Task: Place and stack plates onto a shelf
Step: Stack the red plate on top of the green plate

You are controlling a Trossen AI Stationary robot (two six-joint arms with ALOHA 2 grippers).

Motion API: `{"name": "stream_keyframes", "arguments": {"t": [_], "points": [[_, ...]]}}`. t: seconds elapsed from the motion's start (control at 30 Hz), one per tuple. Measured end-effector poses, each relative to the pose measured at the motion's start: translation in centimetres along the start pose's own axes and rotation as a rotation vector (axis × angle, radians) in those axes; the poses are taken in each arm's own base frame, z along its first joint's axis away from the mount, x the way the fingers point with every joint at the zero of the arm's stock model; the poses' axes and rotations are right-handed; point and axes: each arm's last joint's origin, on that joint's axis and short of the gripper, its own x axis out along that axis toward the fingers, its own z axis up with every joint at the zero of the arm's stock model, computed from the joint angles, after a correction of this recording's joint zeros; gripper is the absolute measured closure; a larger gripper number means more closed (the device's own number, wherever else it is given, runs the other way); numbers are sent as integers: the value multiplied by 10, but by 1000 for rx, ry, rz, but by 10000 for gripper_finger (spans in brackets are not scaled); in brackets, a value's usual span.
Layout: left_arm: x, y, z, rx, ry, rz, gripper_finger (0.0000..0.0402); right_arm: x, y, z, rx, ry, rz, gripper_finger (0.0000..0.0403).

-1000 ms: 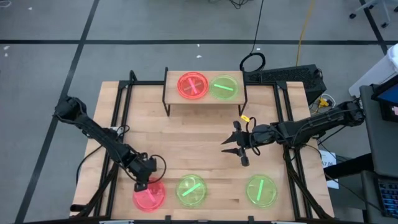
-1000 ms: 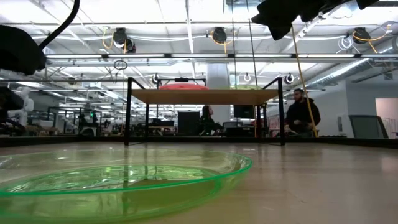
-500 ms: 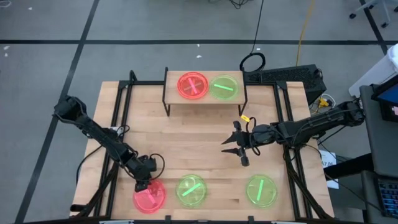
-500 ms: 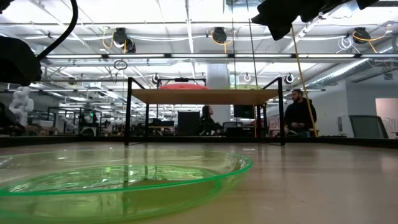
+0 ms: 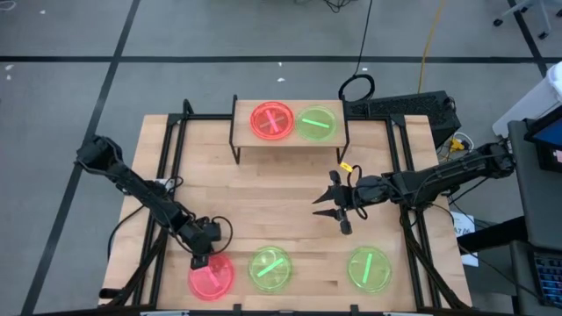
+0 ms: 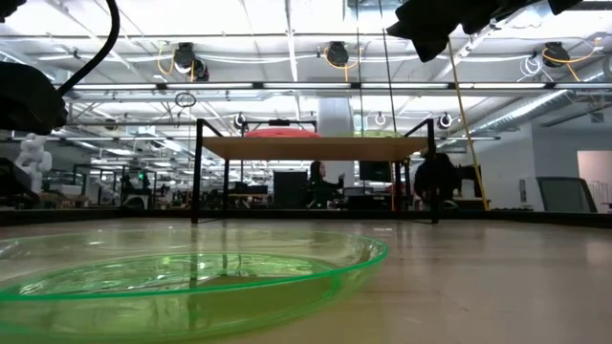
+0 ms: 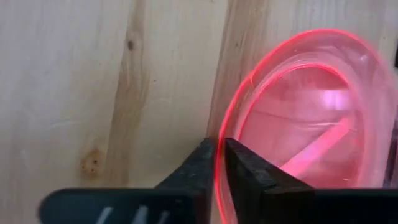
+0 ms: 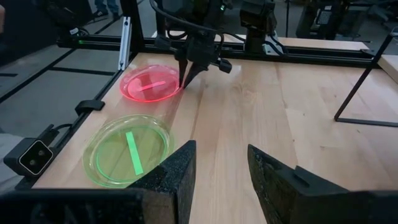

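A pink plate lies on the table near its front left corner and also shows in the left wrist view. My left gripper is shut on its rim. Two green plates lie flat along the near edge. The shelf stands at the far side on black legs and carries a pink plate and a green plate. My right gripper hangs open and empty over the table's middle, right of centre. My left gripper pinches the pink plate's rim on the plate's far left side, one finger outside the rim and one inside. The fingers come from above, slanting down from the far left. The plate appears to rest on the table.
Black rails run along the table's left and right sides. Bare wood lies between the shelf and the near row of plates. In the low view the nearest green plate fills the foreground and people show beyond the shelf.
My left arm has shifted a little at the pink plate, which lies where it was.
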Motion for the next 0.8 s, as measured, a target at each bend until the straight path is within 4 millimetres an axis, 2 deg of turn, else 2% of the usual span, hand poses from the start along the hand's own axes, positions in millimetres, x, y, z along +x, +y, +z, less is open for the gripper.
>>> {"name": "stream_keyframes", "arguments": {"t": [0.13,0.43,0.6,0.8], "points": [[-1,-1,3,-4,1,-16,394,0,0,0,0,-1,-3,273],[-10,7,19,-110,-33,-53,398,0,0,0,2,-5,-4,273],[-34,15,35,-173,-160,-104,400,0,0,1,3,-9,-4,273],[-71,31,53,-221,-381,-142,400,0,0,2,4,-22,-3,273]]}}
